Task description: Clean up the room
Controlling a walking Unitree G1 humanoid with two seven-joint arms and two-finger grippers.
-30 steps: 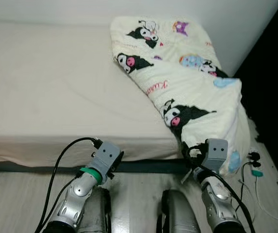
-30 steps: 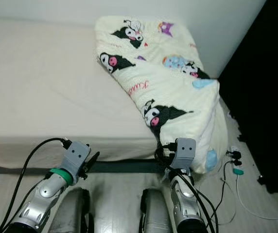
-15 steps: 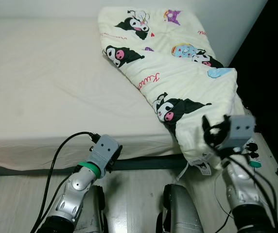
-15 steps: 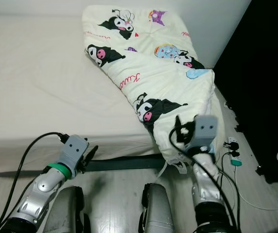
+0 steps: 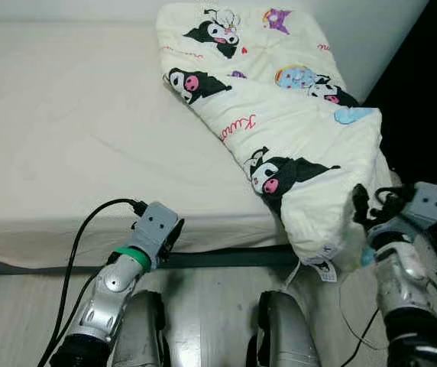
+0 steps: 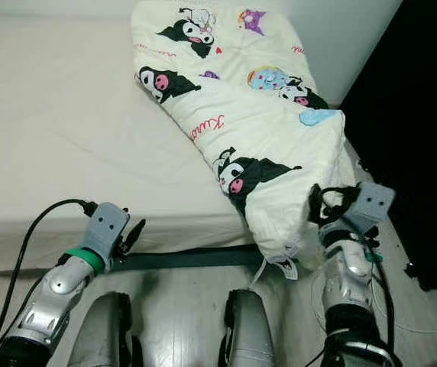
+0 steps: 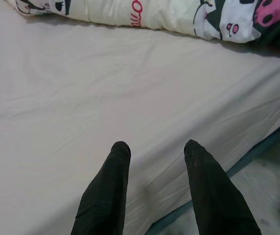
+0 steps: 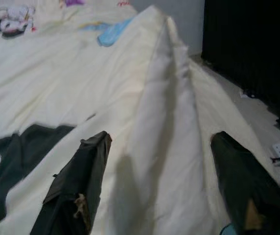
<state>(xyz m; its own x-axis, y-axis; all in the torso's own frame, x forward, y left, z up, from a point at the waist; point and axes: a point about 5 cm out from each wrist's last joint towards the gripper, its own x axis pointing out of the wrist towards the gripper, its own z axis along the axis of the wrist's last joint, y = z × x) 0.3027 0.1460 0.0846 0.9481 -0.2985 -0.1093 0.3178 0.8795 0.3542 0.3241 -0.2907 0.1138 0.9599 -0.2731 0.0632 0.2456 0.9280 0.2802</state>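
A cream quilt point(image 5: 280, 115) printed with cartoon figures lies folded along the right side of the bed point(image 5: 73, 138). Its near corner point(image 5: 318, 229) hangs over the mattress's front right corner. My right gripper point(image 5: 365, 205) is raised beside that hanging corner. In the right wrist view this gripper point(image 8: 162, 139) is open, with a raised fold of the quilt point(image 8: 164, 98) between its fingers. My left gripper point(image 7: 154, 147) is open too and points at the bare sheet point(image 7: 105, 88) just above the mattress's front edge; it holds nothing.
A dark rail point(image 5: 226, 258) runs under the mattress front. Pale wood floor point(image 5: 203, 306) lies below, with my legs point(image 5: 280, 336) on it. Right of the bed stands something tall and black point(image 6: 425, 115). A teal plug with a cable point(image 6: 371, 258) lies on the floor there.
My right gripper has swung right at about the same height, beside the quilt's hanging corner. The left arm has barely moved. The camera has shifted slightly.
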